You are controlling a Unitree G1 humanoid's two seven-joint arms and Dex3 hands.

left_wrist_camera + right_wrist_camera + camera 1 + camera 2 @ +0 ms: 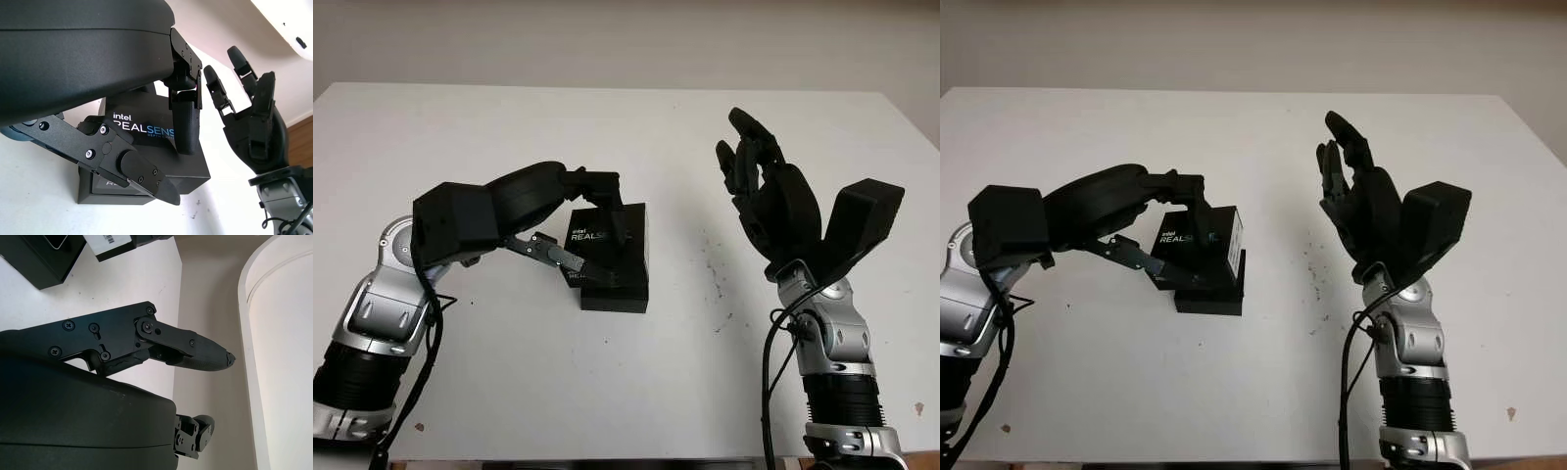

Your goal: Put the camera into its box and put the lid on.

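Your left hand (592, 220) is at the middle of the white table (509, 392), its fingers closed on the black lid (607, 235) printed "intel REALSENSE". One finger (186, 122) presses down the printed face and the thumb (132, 169) reaches across the near side. You hold the lid tilted, printed face up and toward you, its long axis running roughly left to right across the table with the right end raised. It sits partly over the black box base (617, 292), which lies flat on the table just beneath and toward you; the two overlap but are not squared up. You cannot tell from here whether the camera is inside. Your right hand (769, 191) is raised above the table's right side, well apart from the box, open and holding nothing.
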